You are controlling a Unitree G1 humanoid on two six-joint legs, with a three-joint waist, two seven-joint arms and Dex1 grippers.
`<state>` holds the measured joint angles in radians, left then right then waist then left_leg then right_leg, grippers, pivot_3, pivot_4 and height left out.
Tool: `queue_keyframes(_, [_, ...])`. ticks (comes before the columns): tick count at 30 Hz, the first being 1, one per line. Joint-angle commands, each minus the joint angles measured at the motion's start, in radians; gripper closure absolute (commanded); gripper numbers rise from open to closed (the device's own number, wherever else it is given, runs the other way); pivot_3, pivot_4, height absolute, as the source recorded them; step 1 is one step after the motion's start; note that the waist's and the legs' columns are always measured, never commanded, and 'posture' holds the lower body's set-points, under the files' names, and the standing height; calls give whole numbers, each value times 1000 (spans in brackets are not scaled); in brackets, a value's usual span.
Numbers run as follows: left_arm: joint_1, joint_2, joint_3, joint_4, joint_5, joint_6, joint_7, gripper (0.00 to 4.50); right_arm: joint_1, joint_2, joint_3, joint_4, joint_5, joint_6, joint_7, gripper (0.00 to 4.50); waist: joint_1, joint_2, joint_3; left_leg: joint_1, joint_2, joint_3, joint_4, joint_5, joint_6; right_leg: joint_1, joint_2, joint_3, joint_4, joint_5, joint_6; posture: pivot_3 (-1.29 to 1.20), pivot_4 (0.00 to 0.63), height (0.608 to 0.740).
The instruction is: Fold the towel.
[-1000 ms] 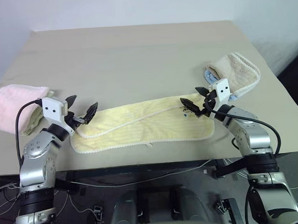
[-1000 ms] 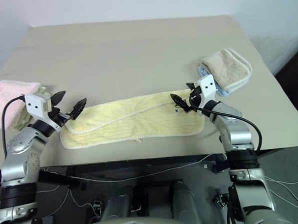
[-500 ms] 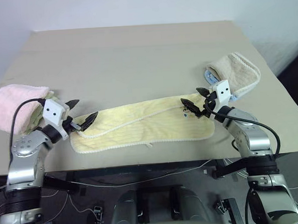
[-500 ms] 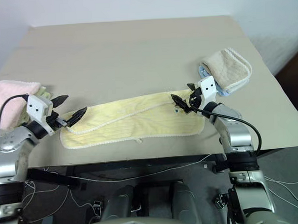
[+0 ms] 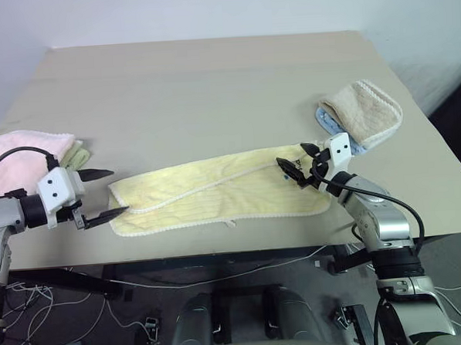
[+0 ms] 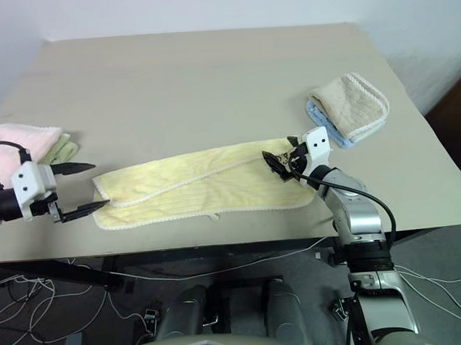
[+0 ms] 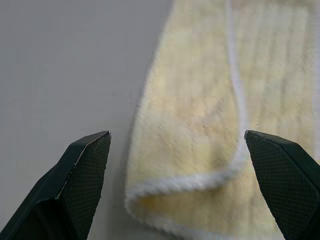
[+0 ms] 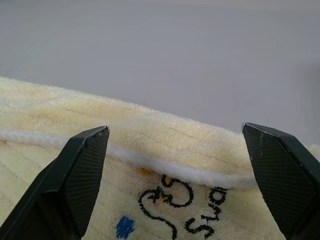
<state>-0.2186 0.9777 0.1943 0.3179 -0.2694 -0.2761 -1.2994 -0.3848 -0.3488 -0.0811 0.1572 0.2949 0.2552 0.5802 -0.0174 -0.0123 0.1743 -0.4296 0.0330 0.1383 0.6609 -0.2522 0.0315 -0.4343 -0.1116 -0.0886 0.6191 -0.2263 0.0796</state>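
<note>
The towel (image 5: 216,192), pale yellow and long, lies folded lengthwise across the table's near side, with a white stitched edge. Its small dark printed mark (image 8: 175,200) sits at the right end. My left gripper (image 5: 120,191) is open, pointing sideways at the towel's left end (image 7: 200,150), one finger on each side of the corner and just short of it. My right gripper (image 5: 291,155) is open low over the right end, its fingertips (image 8: 85,155) straddling the stitched edge beside the mark. Neither gripper holds the cloth.
A pink folded towel (image 5: 13,153) on a greenish one (image 5: 79,153) lies at the table's left edge, behind my left gripper. A beige folded towel (image 5: 366,111) on a blue cloth (image 5: 326,121) lies far right. The tan table (image 5: 211,88) stretches back behind the yellow towel.
My left arm has swung out to the left and its gripper has rolled, now pointing sideways at the towel's left end from just off it. The right gripper has stayed open at the right end.
</note>
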Motion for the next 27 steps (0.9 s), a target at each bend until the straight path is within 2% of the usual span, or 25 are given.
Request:
queue_keyframes(1, [-41, 32, -33, 52, 53, -121, -39, 0, 13, 15, -2, -40, 2, -23, -8, 37, 2, 0, 0, 0, 0, 0, 0, 0, 0, 0, 0, 0, 0, 0, 0, 0, 150, 740])
queue_keyframes(5, [-78, 37, -72, 119, 102, -229, -46, 0, 30, 28, -1, -39, 0, -28, -15, 37, 0, 0, 0, 0, 0, 0, 0, 0, 1, 0, 0, 0, 0, 0, 0, 0, 150, 740])
queue_keyframes(12, [-174, 29, -135, 264, 241, -468, 62, 0, 45, 30, -6, -53, 5, -24, -25, 37, 2, 0, 0, 0, 0, 0, 0, 0, 1, 0, 0, 0, 0, 0, 0, 0, 150, 740])
queue_keyframes(27, [-221, -10, -250, 346, 402, -658, 293, 0, 27, 25, -14, -41, 9, -25, -25, 37, 4, 0, 0, 0, -1, 1, 1, 0, 2, 1, 1, 0, 1, 0, 1, 0, 150, 740])
